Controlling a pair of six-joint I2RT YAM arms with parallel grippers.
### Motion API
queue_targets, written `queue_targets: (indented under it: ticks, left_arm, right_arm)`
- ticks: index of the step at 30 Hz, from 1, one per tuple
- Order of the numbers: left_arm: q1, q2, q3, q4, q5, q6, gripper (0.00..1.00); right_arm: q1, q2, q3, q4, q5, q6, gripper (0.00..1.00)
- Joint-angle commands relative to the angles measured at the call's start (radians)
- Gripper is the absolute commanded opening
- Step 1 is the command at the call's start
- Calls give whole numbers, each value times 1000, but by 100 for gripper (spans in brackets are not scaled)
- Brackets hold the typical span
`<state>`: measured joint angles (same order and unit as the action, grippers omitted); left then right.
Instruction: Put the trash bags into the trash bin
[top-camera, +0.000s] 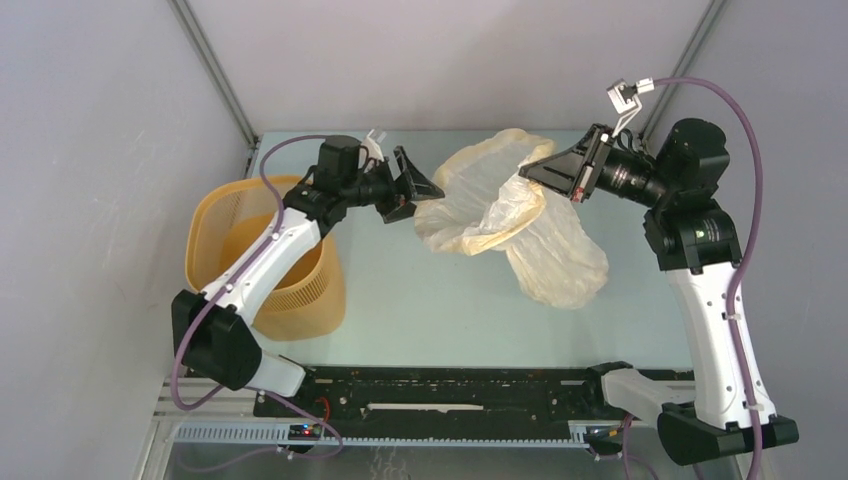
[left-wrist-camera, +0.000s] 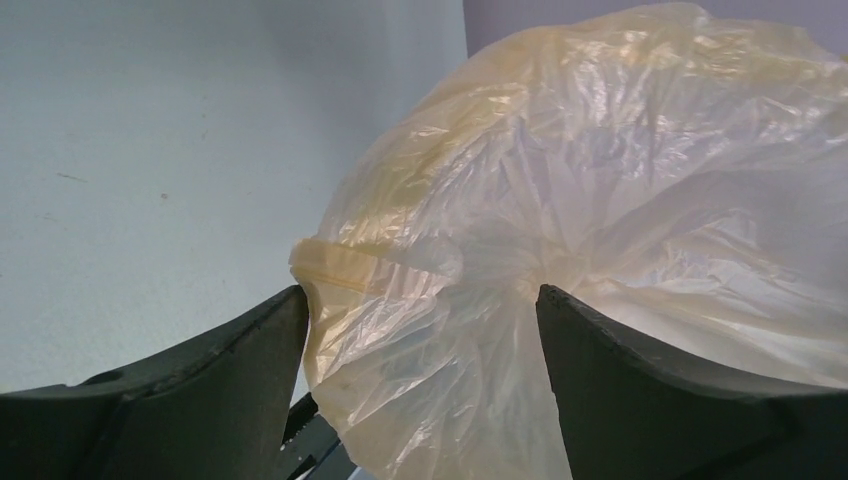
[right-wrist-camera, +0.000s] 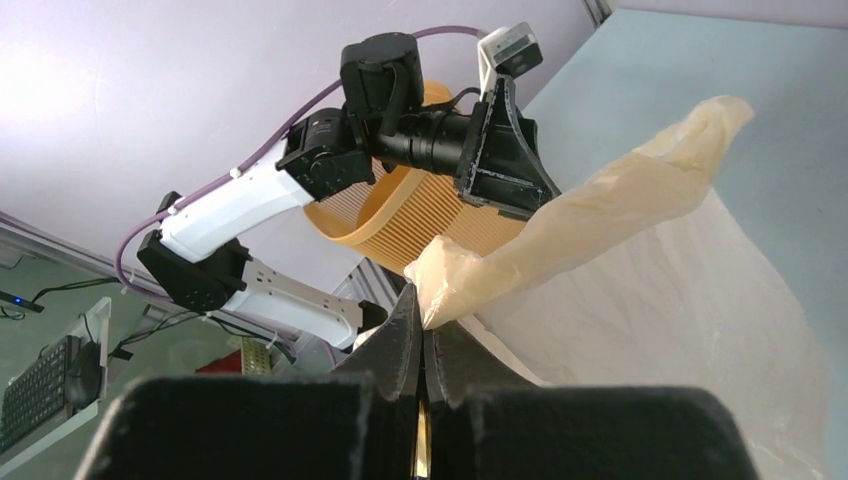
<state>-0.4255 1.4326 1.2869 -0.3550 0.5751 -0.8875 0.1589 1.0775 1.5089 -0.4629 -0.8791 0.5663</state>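
The top view looks down from above and behind, well back. It takes in the left arm (top-camera: 262, 255), the right arm (top-camera: 715, 320), the table (top-camera: 420, 310), the bin (top-camera: 310, 290) and the bag (top-camera: 560, 260). The left wrist view sits behind the left gripper (left-wrist-camera: 422, 292) and faces out between its fingers (left-wrist-camera: 200, 390). There the bag is very near, just ahead of the tips, with the table beyond on the left. The right wrist view sits behind the right gripper (right-wrist-camera: 422, 325) and faces past its tips toward the left arm and bin, well apart from it. All three views share the bag. The top and right wrist views also share the left arm and bin.
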Motion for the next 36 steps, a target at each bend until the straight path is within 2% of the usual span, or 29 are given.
queue_targets:
  ticks: [1,6,9,18,20,24,28,29,33,36]
  left_arm:
    - [53,-24,56,-5,26,28,89]
    - [90,-26,54,75,74,-25,91]
    - [112,-15,68,117,113,-52,88]
    - [148,-12,117,186,127,-104,49]
    - [159,-16,145,154,99,-64,46]
    - [173,-15,234,-7,14,50,48]
    - [174,-32,266,-116,-59,129,47]
    - [174,-36,262,-120,-65,130,43]
    - [174,-40,247,-108,-102,135,14]
    - [168,-47,241,-115,-181,186,6]
  right_arm:
    - [-5,45,72,86,-45,14,0]
    - [-5,96,116,129,-69,22,0]
    - [-5,122,132,155,-85,24,0]
    - [-5,177,169,191,-123,57,0]
    - [-5,175,159,170,-123,29,0]
    - [-12,172,143,131,-108,17,0]
    - [-18,164,124,115,-99,10,0]
    - [-19,164,122,110,-97,11,0]
    - [-18,151,93,100,-98,5,0]
    - [-18,134,78,-6,20,-32,0]
